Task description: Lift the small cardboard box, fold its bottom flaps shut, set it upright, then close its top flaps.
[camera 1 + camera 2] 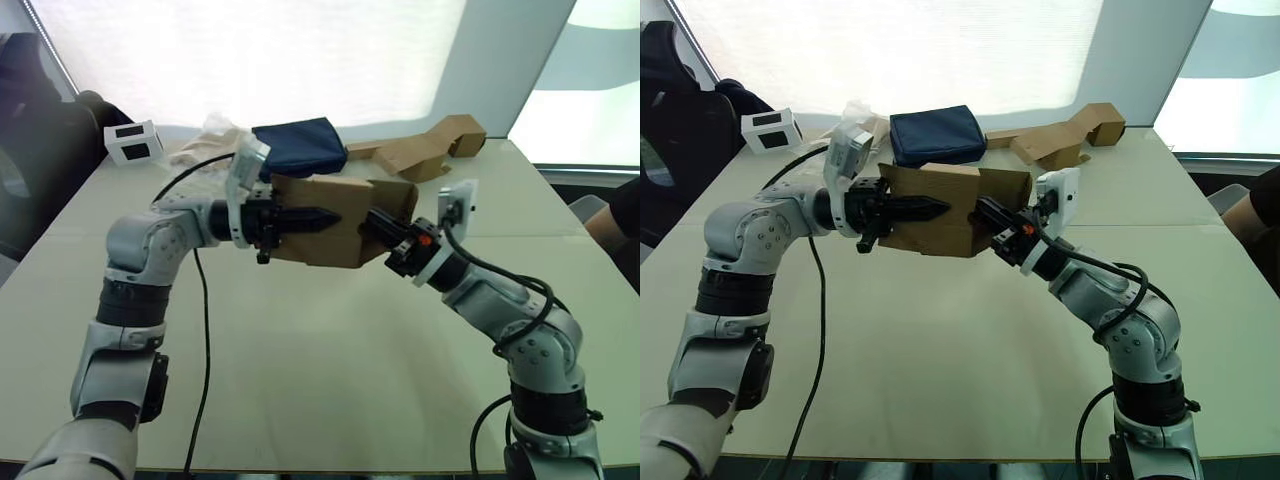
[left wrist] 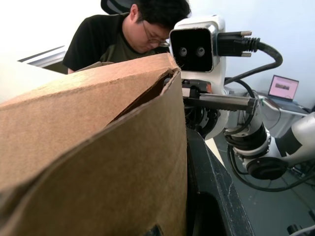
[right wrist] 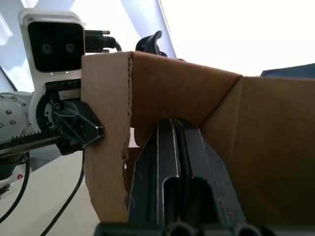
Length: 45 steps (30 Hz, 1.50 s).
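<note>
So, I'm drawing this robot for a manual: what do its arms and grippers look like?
Both arms are silver-grey with black joint bands. Each wrist carries a white camera block with a loose black cable. The left gripper and right gripper have slim black fingers; the right wrist shows a small orange spot.

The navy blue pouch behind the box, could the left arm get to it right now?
Probably not: the left gripper is laid across the small cardboard box, which it holds off the table, between it and the navy blue pouch.

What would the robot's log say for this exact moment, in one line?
stage: box lifted | small cardboard box: held off table | left gripper: on box | right gripper: inside box, shut
</note>
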Motion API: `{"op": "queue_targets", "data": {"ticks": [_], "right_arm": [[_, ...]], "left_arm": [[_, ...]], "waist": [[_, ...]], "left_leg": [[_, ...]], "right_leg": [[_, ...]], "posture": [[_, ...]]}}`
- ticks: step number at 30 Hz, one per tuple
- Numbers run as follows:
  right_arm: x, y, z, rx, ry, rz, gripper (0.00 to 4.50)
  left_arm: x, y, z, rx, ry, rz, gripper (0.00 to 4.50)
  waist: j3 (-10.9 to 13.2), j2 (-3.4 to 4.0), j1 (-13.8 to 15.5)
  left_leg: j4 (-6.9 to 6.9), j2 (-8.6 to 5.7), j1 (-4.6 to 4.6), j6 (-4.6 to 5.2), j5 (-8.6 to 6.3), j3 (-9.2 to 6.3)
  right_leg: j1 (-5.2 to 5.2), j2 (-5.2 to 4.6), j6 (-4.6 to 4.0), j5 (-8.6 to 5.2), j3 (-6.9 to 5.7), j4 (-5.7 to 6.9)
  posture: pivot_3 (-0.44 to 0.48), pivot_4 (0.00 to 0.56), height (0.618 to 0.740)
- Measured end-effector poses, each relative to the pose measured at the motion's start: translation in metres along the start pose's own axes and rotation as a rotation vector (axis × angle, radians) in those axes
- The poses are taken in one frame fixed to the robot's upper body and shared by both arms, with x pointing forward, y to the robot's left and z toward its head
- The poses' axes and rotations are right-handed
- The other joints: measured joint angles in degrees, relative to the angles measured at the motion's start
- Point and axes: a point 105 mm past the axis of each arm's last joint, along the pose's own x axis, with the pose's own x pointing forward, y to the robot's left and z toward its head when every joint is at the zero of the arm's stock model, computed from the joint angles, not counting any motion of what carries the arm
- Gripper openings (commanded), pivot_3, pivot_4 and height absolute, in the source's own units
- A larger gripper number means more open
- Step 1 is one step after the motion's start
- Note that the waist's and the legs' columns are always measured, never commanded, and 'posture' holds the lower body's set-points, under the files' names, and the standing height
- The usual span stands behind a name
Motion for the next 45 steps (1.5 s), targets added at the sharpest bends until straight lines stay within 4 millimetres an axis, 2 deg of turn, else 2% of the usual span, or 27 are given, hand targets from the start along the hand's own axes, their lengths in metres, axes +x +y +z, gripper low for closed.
{"op": "queue_targets", "data": {"ticks": [5,10,13,16,19,22,24,32,45], "right_arm": [[-0.003,-0.003,0.001,-0.045,0.015,-0.004,0.03],[-0.035,-0.009,0.009,-0.101,0.089,-0.007,0.03],[-0.046,-0.005,0.016,-0.133,0.130,0.018,0.03],[-0.056,-0.005,0.008,-0.113,0.185,0.022,0.03],[-0.064,-0.009,-0.014,-0.098,0.284,0.001,0.03],[-0.064,-0.009,-0.037,-0.107,0.365,0.009,0.03],[-0.063,-0.009,-0.044,-0.122,0.385,0.011,0.03],[-0.049,-0.019,-0.041,-0.186,0.339,0.026,0.03],[-0.025,-0.010,-0.040,-0.150,0.251,0.108,0.03]], "left_arm": [[-0.004,0.008,-0.002,-0.011,-0.006,0.036,0.00],[-0.006,0.010,-0.002,-0.005,-0.002,0.050,0.00],[-0.007,0.011,-0.002,-0.006,-0.003,0.055,0.00],[-0.007,0.013,-0.001,-0.012,-0.006,0.059,0.00],[-0.008,0.014,-0.001,-0.013,-0.008,0.062,0.00],[-0.007,0.013,-0.001,-0.013,-0.009,0.059,0.00],[-0.007,0.013,-0.001,-0.015,-0.009,0.058,0.00],[-0.007,0.006,0.001,-0.016,0.011,0.034,0.00],[-0.006,0.002,-0.003,-0.028,0.016,0.019,0.00]], "waist": [[0.0,0.00,0.2],[0.0,-0.01,0.3],[0.0,-0.01,0.0],[0.0,-0.01,0.0],[0.0,-0.01,0.1],[0.0,-0.01,0.1],[0.0,-0.02,0.1],[0.0,-0.02,0.1],[0.0,-0.02,0.1]], "left_leg": [[0.00,-0.02,-0.02,0.00,0.00,0.00],[0.00,-0.05,-0.04,0.00,0.00,0.01],[0.00,0.01,0.00,0.01,0.00,0.00],[-0.01,0.05,0.01,0.01,0.00,-0.02],[0.00,0.03,0.00,0.01,0.00,0.00],[0.00,0.02,0.00,0.01,0.00,0.01],[0.00,0.02,-0.01,0.01,0.00,0.00],[0.01,0.02,0.00,0.00,0.00,-0.01],[0.01,0.01,0.00,0.00,0.00,-0.01]], "right_leg": [[0.00,-0.02,0.00,0.00,0.00,-0.02],[0.01,-0.06,0.01,-0.01,0.00,-0.06],[0.02,0.00,0.01,-0.01,0.00,-0.05],[0.02,0.07,-0.01,-0.02,0.00,-0.02],[0.02,0.06,0.00,-0.02,0.03,-0.02],[0.02,0.07,0.00,-0.02,0.04,-0.02],[0.01,0.07,0.01,-0.02,0.04,-0.02],[0.01,0.07,0.01,-0.02,0.04,-0.02],[0.01,0.05,0.01,-0.02,0.04,-0.02]], "posture": [[0.000,0.150,0.740],[0.000,0.150,0.740],[0.000,0.150,0.740],[0.000,0.150,0.740],[0.000,0.150,0.740],[0.000,0.150,0.740],[0.000,0.150,0.740],[0.000,0.150,0.740],[0.000,0.150,0.740]]}}
